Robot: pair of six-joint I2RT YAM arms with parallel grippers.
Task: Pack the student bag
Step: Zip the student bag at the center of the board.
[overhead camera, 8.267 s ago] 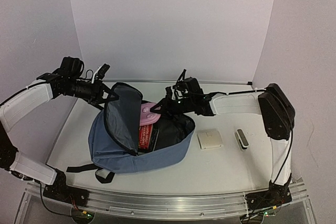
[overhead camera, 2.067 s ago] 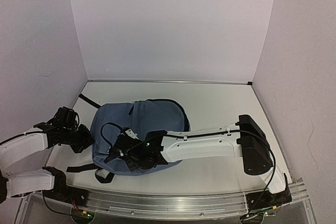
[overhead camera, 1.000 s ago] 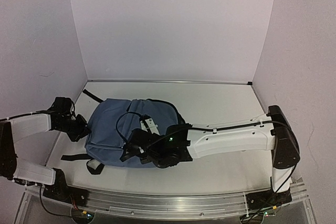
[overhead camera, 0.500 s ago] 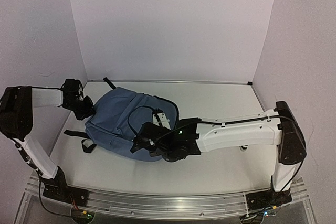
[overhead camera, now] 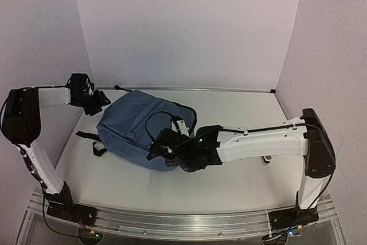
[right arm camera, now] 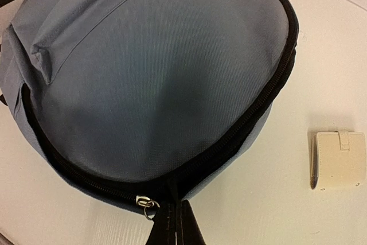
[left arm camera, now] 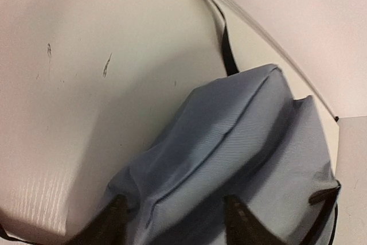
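The student bag [overhead camera: 133, 125] lies flat at the left-middle of the table, slate-blue with its black zip still open round the edge. At the bag's far-left corner my left gripper [overhead camera: 98, 102] is open. In the left wrist view [left arm camera: 178, 225] its two dark fingers [left arm camera: 114, 222] stand apart with bag fabric [left arm camera: 229, 142] lying loose between them. At the bag's near edge my right gripper [overhead camera: 157, 152] is shut. In the right wrist view [right arm camera: 175, 228] a thin black zip pull tab [right arm camera: 175, 190] runs into the fingertips, beside the silver slider [right arm camera: 146, 202].
A cream snap wallet [right arm camera: 338, 159] lies on the table right of the bag, and a small pale item [overhead camera: 265, 159] peeks from under my right arm. Black straps trail off the bag's left side [overhead camera: 94, 144] and far corner [left arm camera: 226, 55]. The left wall is close to the left arm.
My left gripper has opened and let go of the bag's corner after pulling it toward the back left. The bag has turned and slid back-left; the right gripper stays shut at the zip.
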